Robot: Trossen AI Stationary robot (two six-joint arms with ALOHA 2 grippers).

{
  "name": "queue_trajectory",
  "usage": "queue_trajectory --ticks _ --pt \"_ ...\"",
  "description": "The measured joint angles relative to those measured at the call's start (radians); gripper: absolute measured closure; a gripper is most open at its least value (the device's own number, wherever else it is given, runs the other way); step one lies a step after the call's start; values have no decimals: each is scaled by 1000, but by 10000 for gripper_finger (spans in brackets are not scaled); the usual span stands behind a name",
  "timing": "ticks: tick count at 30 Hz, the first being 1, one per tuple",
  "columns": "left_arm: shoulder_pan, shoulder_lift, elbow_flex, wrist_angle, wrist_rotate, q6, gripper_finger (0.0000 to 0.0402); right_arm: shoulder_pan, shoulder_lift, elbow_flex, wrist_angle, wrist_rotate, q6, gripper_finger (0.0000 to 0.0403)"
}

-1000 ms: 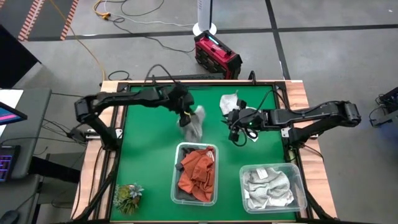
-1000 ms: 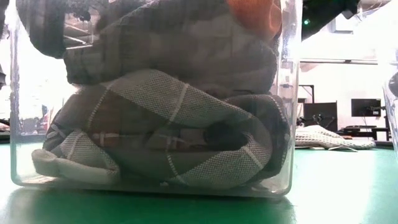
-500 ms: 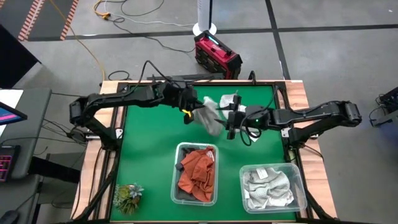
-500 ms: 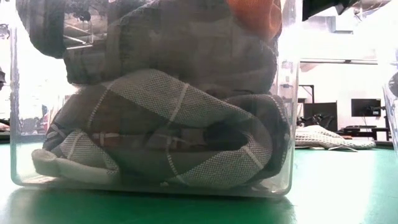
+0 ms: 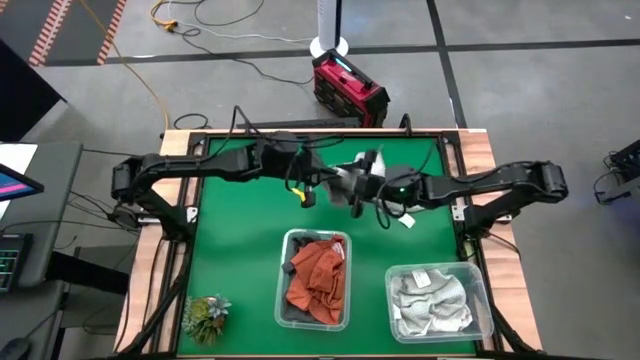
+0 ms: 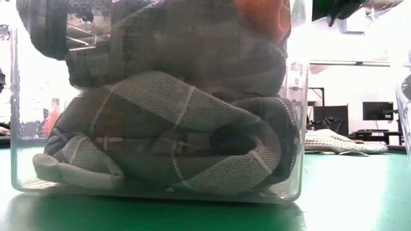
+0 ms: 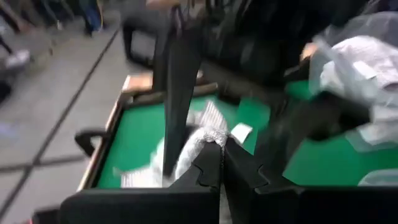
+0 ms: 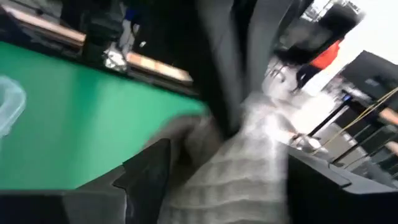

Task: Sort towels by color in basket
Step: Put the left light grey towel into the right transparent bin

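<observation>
Both arms are met over the middle of the green table (image 5: 230,260), toward its 12 o'clock side. A light grey towel (image 5: 348,180) is held in the air between the two grippers. The left gripper (image 5: 322,183) is pinched tight on it; in the left wrist view the fingers (image 7: 208,165) are seen pressed together with grey weave (image 7: 196,146) bunched against them. The right gripper (image 5: 368,188) is set at the towel's 3 o'clock edge. In the right wrist view the fingers (image 8: 146,171) are spread wide, with the towel (image 8: 242,168) lying between them; whether it is gripped there cannot be told.

A second light towel (image 5: 369,160) is partly hidden behind the right arm, near the 12 o'clock edge; it shows in the low view as a flat cloth (image 6: 334,142) on the table.

A clear bin (image 5: 283,300) at 6 o'clock holds rust-orange towels (image 5: 318,278) with a dark grey one (image 6: 173,135) below. A second clear bin (image 5: 478,300) at 5 o'clock holds light grey towels (image 5: 432,298). A small green plant (image 5: 204,316) sits at 7 o'clock.
</observation>
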Motion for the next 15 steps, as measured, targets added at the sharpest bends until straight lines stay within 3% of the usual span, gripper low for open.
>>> queue_trajectory --ticks 9,12,15 --pt "-62 0 -1 173 -2 109 401 -6 67 0 72 -4 53 130" --pt "-66 0 -1 175 -22 94 401 6 61 0 60 -3 52 171" --pt "-66 0 -1 168 -56 17 393 18 42 0 29 5 43 249"
